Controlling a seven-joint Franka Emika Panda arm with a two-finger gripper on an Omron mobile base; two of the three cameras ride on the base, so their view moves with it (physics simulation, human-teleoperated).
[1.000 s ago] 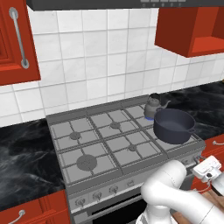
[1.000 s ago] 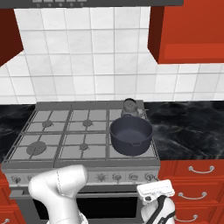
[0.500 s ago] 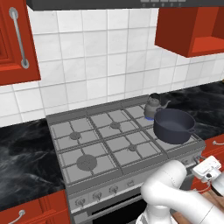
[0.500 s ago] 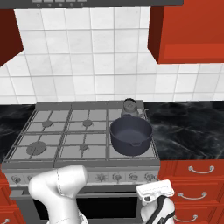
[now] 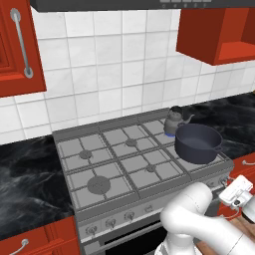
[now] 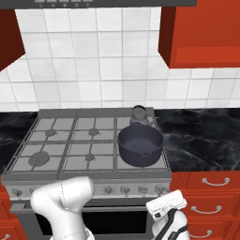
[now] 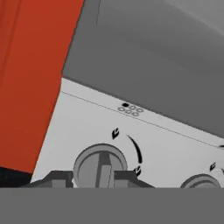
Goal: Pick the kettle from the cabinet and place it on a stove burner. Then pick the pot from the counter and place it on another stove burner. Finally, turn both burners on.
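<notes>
In the left base view the kettle (image 5: 175, 121) sits on the stove (image 5: 139, 164) at the back right burner, only its right edge hidden behind the pot (image 5: 198, 143), which stands on the front right burner at about 4 o'clock from it; a faint blue glow shows at the kettle's base. The cabinet (image 5: 219, 30) is cut off at the 1 o'clock corner, and the counter (image 5: 30, 174) runs off at 9 o'clock. The arm's hand goes out of the picture at 4 o'clock, so the fingers cannot be seen. In the right base view the kettle (image 6: 139, 115) peeks over the pot (image 6: 140, 146) at 12 o'clock, and the front knob row (image 6: 136, 190) shows plainly; the hand dips below the stove front at 5 o'clock. The hand view gives what the others lack: a round knob (image 7: 100, 166) on the pale control panel (image 7: 131, 131), with the gripper (image 7: 93, 178) straddling it, the right finger overlapping its face, jaws narrowed around the knob, though contact is hard to make out. A second knob (image 7: 200, 181) is cut off at 4 o'clock. Only the hand has turned slightly since a second ago.
</notes>
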